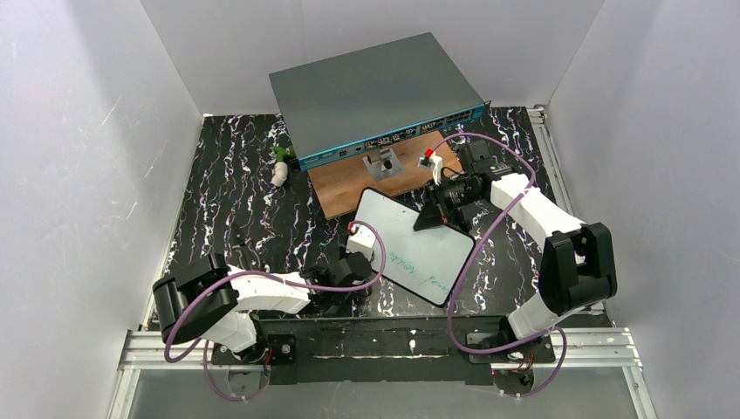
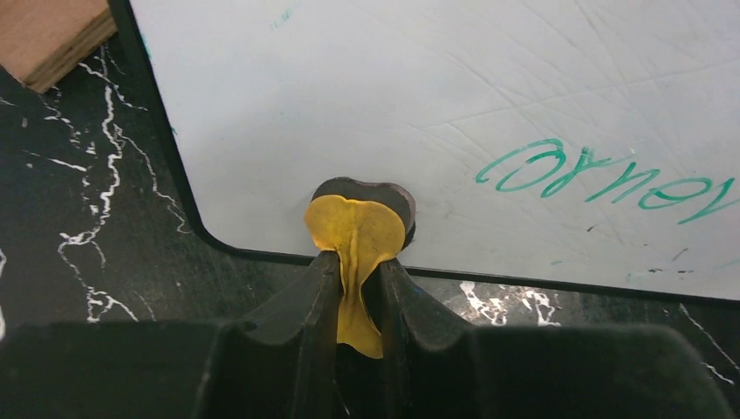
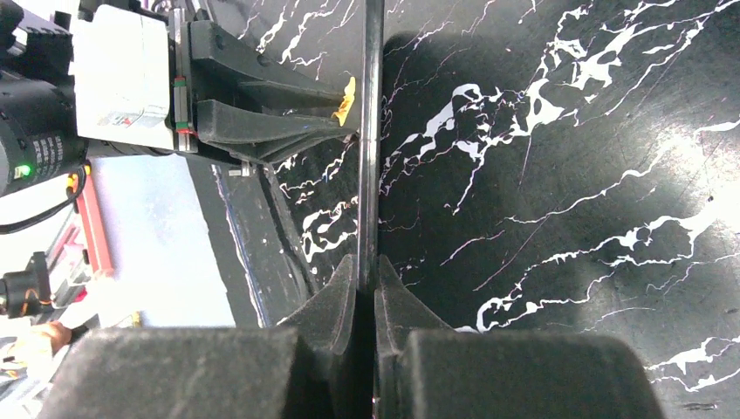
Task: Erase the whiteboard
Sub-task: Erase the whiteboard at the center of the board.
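Observation:
The whiteboard [image 1: 410, 249] lies tilted mid-table, with green handwriting [image 1: 419, 266] near its front edge. In the left wrist view the whiteboard [image 2: 393, 105] fills the upper right of the frame, with the writing [image 2: 602, 175] at right. My left gripper [image 2: 358, 257] is shut on a yellow eraser pad [image 2: 353, 227] that presses on the board by its rounded corner. In the top view the left gripper [image 1: 366, 255] is at the board's near-left corner. My right gripper [image 1: 434, 218] is shut on the board's far edge. In the right wrist view it [image 3: 366, 271] pinches the board, seen edge-on [image 3: 371, 131].
A large grey box with a teal front [image 1: 375, 87] stands at the back. A brown wooden board [image 1: 349, 188] lies before it with a metal bracket [image 1: 381, 164]. A small white-green object [image 1: 281, 166] lies at back left.

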Robot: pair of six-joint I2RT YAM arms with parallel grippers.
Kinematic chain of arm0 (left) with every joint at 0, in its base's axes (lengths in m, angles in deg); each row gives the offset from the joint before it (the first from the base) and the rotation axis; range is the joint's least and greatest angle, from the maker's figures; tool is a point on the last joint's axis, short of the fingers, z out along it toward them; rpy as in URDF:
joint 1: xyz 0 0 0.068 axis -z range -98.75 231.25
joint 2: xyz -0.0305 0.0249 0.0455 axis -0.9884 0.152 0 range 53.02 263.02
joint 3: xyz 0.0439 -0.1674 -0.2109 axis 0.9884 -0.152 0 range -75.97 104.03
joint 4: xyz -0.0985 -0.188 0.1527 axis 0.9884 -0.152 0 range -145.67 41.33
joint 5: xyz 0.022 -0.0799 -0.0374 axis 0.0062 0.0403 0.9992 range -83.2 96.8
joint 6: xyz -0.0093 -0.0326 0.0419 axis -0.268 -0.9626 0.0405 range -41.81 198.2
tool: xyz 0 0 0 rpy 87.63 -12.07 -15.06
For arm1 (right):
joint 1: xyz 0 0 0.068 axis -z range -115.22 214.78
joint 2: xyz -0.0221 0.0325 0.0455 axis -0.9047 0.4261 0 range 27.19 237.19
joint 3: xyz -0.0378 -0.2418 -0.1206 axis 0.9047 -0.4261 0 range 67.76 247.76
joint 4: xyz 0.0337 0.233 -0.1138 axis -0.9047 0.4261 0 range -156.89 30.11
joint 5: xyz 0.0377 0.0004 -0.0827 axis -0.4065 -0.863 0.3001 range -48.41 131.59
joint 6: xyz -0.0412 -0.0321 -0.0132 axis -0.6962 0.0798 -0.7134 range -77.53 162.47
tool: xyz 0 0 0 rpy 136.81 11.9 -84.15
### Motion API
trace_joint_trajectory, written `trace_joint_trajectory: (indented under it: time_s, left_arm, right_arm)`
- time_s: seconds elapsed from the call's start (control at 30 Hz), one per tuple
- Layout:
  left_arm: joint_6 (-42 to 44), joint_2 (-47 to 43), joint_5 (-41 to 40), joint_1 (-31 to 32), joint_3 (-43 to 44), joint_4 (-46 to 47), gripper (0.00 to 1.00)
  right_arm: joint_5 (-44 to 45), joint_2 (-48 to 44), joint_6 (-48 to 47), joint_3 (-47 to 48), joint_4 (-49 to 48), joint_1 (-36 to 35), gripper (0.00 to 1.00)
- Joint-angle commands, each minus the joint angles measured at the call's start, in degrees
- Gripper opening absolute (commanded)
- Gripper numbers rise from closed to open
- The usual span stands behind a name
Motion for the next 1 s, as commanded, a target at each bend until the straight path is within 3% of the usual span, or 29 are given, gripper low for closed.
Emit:
trace_joint_trajectory:
  time_s: [0.0,0.2,0.43,0.63,0.97]
  left_arm:
    - [3.0,0.9,-7.6,-1.5,-0.8,-4.4,0.0]
    - [8.5,-2.2,-10.6,-4.4,-4.0,-0.7,0.0]
    - [14.1,-7.1,-4.4,-7.4,-7.4,6.3,0.0]
    - [12.0,-4.5,5.0,-6.4,-6.6,10.2,0.0]
    - [7.9,-2.5,5.5,-0.1,-6.6,13.3,0.0]
  right_arm:
    - [-9.8,0.9,2.4,-1.3,0.1,0.0,0.01]
    - [-13.4,1.0,4.5,-1.7,-0.6,1.7,0.01]
    - [-14.8,1.3,5.6,-1.9,-1.3,1.8,0.01]
    - [-15.6,1.7,8.0,-2.7,-3.3,2.1,0.01]
    - [-21.3,1.6,15.8,-5.6,-10.6,4.8,0.01]
